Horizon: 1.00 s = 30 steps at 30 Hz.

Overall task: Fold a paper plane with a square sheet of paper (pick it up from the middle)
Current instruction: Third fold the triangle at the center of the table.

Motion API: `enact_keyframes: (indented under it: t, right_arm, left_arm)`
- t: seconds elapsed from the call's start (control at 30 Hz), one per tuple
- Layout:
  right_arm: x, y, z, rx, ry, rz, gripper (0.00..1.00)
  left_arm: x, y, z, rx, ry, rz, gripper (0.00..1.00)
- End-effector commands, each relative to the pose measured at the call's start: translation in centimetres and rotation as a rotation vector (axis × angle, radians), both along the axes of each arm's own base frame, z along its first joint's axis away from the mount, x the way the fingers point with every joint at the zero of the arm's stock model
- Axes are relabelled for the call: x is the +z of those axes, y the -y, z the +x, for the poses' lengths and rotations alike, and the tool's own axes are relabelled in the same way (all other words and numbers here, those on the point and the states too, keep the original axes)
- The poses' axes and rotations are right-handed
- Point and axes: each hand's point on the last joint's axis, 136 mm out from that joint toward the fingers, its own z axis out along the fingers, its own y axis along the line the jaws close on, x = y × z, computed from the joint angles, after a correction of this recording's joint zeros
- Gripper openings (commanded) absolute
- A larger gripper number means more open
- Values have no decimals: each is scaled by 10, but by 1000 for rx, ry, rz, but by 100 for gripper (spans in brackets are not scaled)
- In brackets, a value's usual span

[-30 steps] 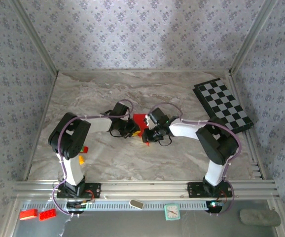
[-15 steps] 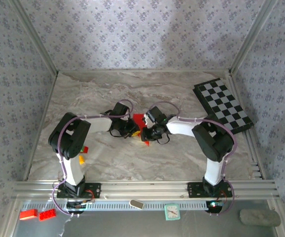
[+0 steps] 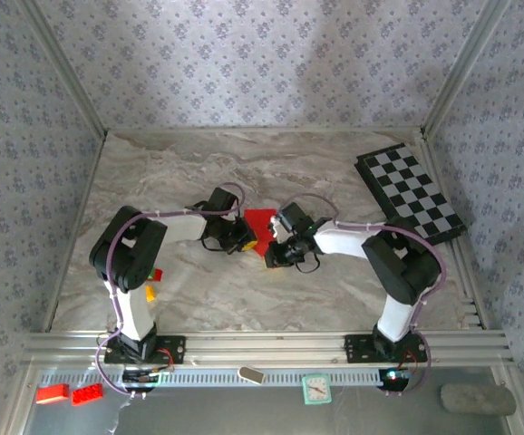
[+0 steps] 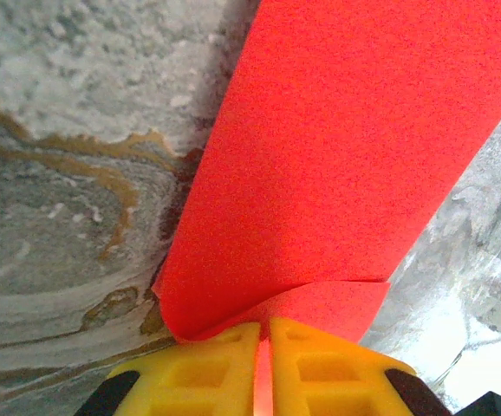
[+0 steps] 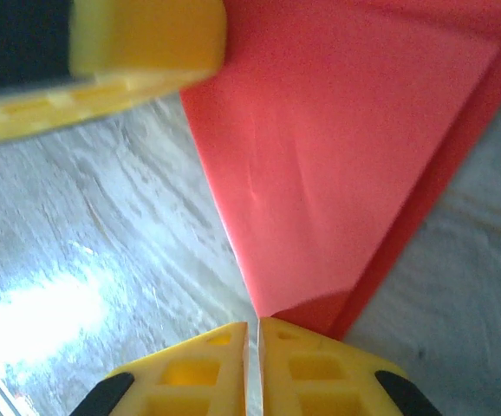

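Marble-patterned tabletop (image 3: pixel 198 290), papered walls (image 3: pixel 244 63) around; square sheet of paper (image 3: pixel 259 222) held mid-table between both arms; layered creased wedge seen from right wrist, so early folds judged done, dart shape not yet formed; left gripper (image 4: pixel 263 347) clamped on sheet's curled fold; right gripper (image 5: pixel 253 338) narrowed shut at sheet's corner, grip there not confirmed; checkered board (image 3: pixel 412 195) well right of sheet, red toy bricks (image 3: pixel 87 393) far near-left of it, off tabletop; path judged unobstructed.
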Motion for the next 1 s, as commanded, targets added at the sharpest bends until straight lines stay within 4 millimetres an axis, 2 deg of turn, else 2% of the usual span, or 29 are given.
enact_keyframes:
  t: [0.0,0.13,0.3,0.37,0.53,0.63,0.83,0.97]
  right_arm:
    - [-10,22,-31,30,-95,-63,14]
    - [-2,27,-30,29,-64,-65,13]
    - [44,9,-6,19,83,48,13]
    - [50,3,3,7,110,60,13]
    - [36,-3,25,-31,120,7,12]
    - [26,-5,31,-40,110,-19,11]
    - [5,-7,26,-6,73,-55,11]
    - [-10,2,20,15,52,-109,11]
  left_arm:
    - [-29,-25,-10,49,-80,136,13]
    - [-23,-19,-7,38,-64,109,13]
    - [-12,-10,-4,21,-47,74,14]
    - [-9,-7,-3,19,-45,60,14]
    - [-5,-4,0,21,-36,47,14]
    - [-3,-2,0,19,-34,41,14]
    - [9,7,7,6,5,-5,15]
    - [20,12,13,-49,79,-21,18]
